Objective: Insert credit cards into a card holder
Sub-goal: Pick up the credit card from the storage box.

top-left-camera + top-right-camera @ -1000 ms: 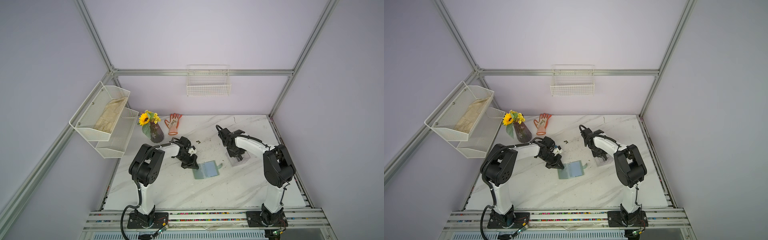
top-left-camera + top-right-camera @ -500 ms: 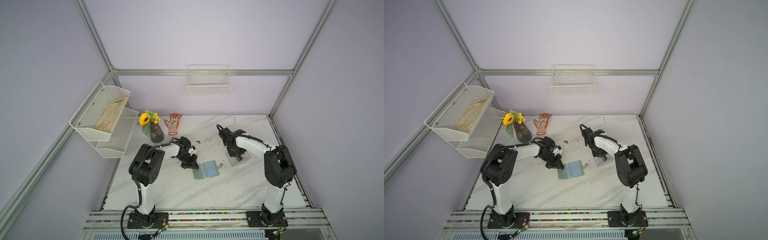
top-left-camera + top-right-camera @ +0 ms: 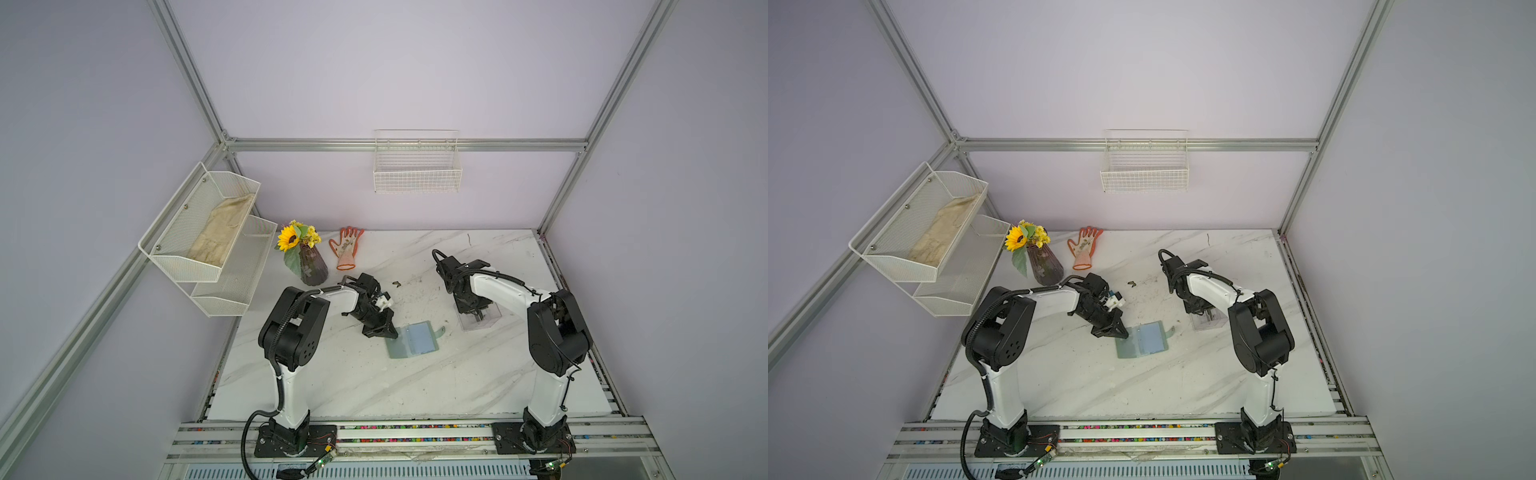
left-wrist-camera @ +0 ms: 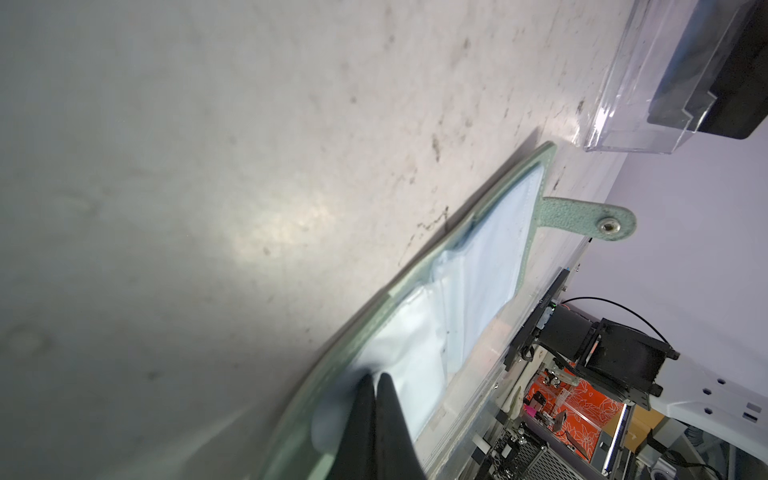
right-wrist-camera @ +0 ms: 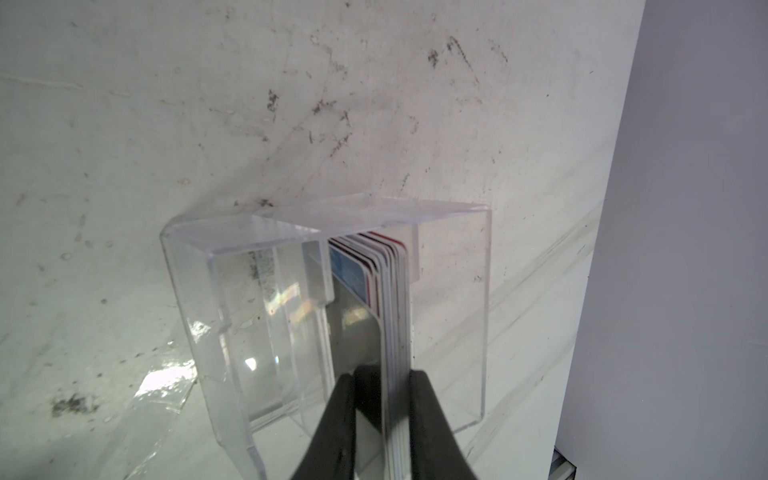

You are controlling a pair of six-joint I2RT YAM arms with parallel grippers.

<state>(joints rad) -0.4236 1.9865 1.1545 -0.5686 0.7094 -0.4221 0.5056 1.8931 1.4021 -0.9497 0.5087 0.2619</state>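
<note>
In both top views the sage-green card holder (image 3: pixel 413 340) lies open and flat on the marble table (image 3: pixel 374 386), a little below the centre of the frame, with its pale sleeves facing up. The left gripper (image 3: pixel 388 330) comes down on the holder's upper-left corner. To the right of the holder stands a clear acrylic box (image 3: pixel 490 320), and the right gripper (image 3: pixel 478 313) reaches down into it. A vase (image 3: pixel 311 268) of flowers and an orange glove (image 3: pixel 347 249) sit toward the upper left of the table, just behind the left arm.

In the left wrist view the left gripper (image 4: pixel 374 384) shows at the bottom centre. Its two black fingers are pressed together, tips resting on the near corner of the card holder (image 4: pixel 469 266). Whether a sleeve is pinched between them cannot be told. The holder's snap tab (image 4: pixel 598 220) juts out at centre right, and the acrylic box (image 4: pixel 623 104) fills the upper right corner.

In the right wrist view the credit cards (image 5: pixel 388 286) stand on edge in a tight stack inside the acrylic box (image 5: pixel 199 316), right of centre. Blue and red edges show behind a dark front card. At the bottom centre the right gripper (image 5: pixel 380 384) straddles the near end of the stack with one finger on each side. The view does not show whether the fingers squeeze the stack.
</note>
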